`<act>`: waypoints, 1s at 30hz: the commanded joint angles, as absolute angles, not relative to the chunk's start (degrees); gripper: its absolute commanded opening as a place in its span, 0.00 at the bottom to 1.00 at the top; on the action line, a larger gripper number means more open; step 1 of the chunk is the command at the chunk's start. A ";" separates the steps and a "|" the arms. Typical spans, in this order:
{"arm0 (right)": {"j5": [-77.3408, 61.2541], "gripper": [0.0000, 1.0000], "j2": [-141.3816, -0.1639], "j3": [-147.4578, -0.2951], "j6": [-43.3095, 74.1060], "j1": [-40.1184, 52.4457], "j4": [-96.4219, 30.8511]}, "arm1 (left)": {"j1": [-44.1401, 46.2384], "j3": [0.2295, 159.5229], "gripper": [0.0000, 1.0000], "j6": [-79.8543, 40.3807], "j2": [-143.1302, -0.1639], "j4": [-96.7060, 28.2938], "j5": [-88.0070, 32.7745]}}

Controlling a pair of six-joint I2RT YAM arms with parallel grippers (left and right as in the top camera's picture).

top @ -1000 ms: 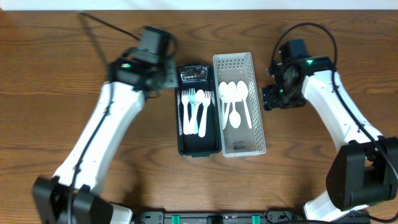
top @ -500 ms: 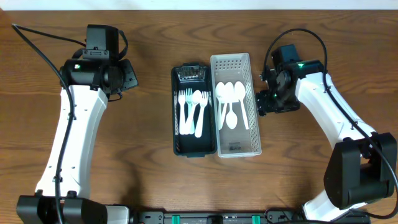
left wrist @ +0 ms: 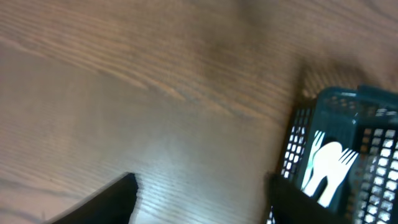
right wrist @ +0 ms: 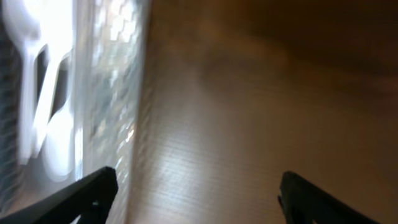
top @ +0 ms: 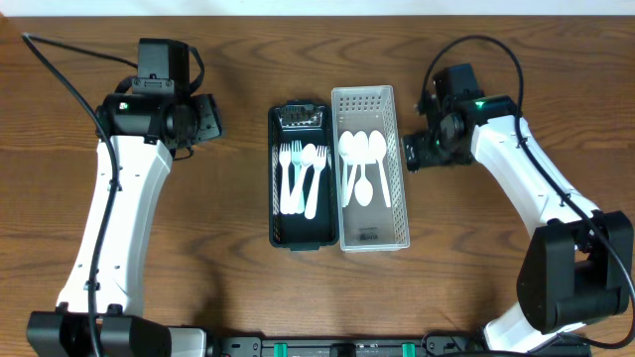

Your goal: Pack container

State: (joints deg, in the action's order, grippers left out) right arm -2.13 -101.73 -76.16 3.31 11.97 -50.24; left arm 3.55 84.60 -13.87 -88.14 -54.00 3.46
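Overhead: dark teal slotted plastic basket (top: 274,188) sits at table centre holding white plastic forks (top: 301,178) and a spoon. The white perforated plastic basket (top: 402,193) lies touching its right side and carries white plastic spoons (top: 362,164). A shiny item at the far end of the dark basket is too small to identify. Left gripper (top: 206,121) hangs over bare wooden table (top: 198,258), well apart from the dark basket. Its wrist view shows the fingers spread with nothing between them, so it is released. Right gripper (top: 412,154) sits just beside the right wall of the white basket, near the far half. The right wrist view shows the fingers wide apart and empty, so also released. One finger lies close to the perforated wall; contact cannot be confirmed through the blur. Judgement: cutlery looks sorted except for a spoon among the forks, and the step in hand is squaring or gripping the white basket from its right side. To do it well, keep the fingers low and meet the wall nearer mid-length, so the basket slides rather than pivots. Move slowly, since the light spoons could jump. Watch that the dark basket is not shoved along.
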 commanded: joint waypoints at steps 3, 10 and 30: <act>7.60 0.99 -101.84 -78.67 6.26 9.37 -39.27 | 2.63 85.21 0.98 -6.26 -87.83 -49.60 4.21; 12.88 0.99 -100.68 -78.78 5.48 6.24 -25.26 | 1.78 85.21 0.98 -5.23 -87.88 -43.77 4.25; 15.68 0.99 -63.68 -57.76 12.03 5.10 -35.00 | 2.57 59.68 0.98 -6.50 -56.53 -36.64 5.63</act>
State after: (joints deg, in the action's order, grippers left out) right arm 15.22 -68.14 -64.16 10.07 3.81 -34.68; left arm 1.83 66.15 -7.44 -62.94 -38.41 4.86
